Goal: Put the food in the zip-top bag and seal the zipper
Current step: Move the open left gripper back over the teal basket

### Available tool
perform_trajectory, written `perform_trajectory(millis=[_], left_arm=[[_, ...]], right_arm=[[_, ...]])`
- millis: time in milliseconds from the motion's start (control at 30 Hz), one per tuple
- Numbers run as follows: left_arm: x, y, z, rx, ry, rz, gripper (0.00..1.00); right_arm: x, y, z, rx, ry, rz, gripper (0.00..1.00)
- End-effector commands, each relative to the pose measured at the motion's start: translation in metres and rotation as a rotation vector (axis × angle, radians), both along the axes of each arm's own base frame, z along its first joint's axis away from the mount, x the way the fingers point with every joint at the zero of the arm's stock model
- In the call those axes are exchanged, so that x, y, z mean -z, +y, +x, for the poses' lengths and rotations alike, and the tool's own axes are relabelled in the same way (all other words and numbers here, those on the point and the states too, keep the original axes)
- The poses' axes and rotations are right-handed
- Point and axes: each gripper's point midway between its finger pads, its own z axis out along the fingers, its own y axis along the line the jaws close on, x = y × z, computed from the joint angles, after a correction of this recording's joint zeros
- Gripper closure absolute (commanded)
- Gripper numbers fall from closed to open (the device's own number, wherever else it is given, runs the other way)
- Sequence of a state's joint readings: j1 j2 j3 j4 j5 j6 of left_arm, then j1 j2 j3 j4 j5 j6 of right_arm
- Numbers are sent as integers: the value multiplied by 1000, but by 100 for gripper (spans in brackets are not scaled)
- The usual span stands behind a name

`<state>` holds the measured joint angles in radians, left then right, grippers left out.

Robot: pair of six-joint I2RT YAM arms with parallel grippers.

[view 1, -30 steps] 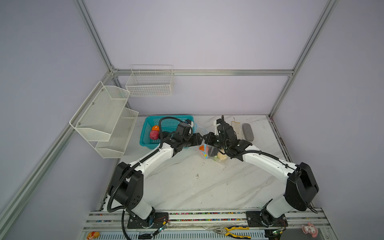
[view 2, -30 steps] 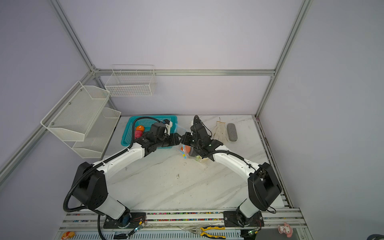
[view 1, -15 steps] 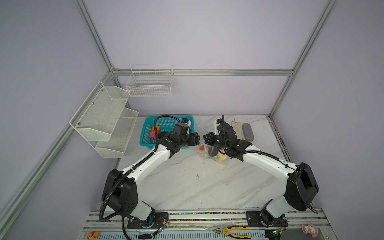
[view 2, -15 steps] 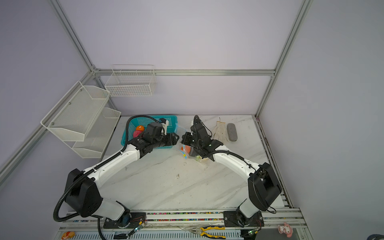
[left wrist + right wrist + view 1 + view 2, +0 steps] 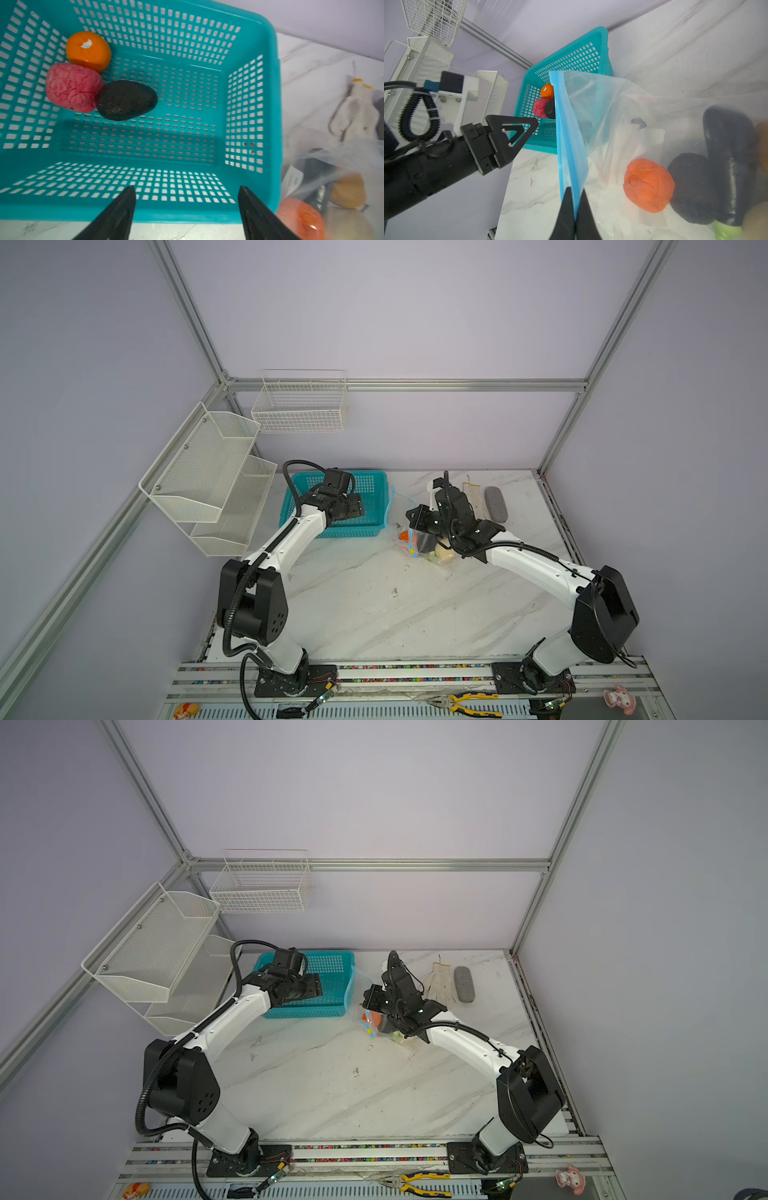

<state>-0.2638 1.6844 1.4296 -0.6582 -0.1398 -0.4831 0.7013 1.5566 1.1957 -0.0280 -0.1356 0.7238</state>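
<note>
The clear zip-top bag (image 5: 612,116) stands right of the teal basket (image 5: 274,104), its mouth held up. My right gripper (image 5: 575,190) is shut on the light-blue zipper (image 5: 564,128) strip. Inside the bag lie an orange lump (image 5: 648,185), a black lump (image 5: 689,187), a dark eggplant (image 5: 729,158) and a cream ball (image 5: 444,556). In the basket's far corner sit an orange ball (image 5: 88,51), a pink ball (image 5: 72,87) and a black-brown lump (image 5: 125,99). My left gripper (image 5: 187,188) hangs open and empty over the basket's near rim.
A white glove (image 5: 471,493) and a grey oblong case (image 5: 494,504) lie at the back right. White mesh shelves (image 5: 208,472) hang on the left wall, a wire basket (image 5: 299,406) on the back wall. Pliers (image 5: 465,701) lie on the front rail.
My left gripper has drawn back from the bag's mouth to over the basket, and its jaws have opened wider. The right arm and bag have stayed put.
</note>
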Motion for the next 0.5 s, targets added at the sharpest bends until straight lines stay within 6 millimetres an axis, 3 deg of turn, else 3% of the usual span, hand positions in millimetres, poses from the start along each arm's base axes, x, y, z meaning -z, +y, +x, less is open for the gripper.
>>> perform_trajectory(millis=[0,200,467], left_arm=[[-29,14,25,-63,-54,3,15],[-4,36,48,-123,1,23,3],[19,59,72,-237,25,36,0]], right_arm=[[-3,8,2,-28,-24,19,100],[2,12,5,-41,-25,5,100],[13,20,9,-63,-15,-7,100]])
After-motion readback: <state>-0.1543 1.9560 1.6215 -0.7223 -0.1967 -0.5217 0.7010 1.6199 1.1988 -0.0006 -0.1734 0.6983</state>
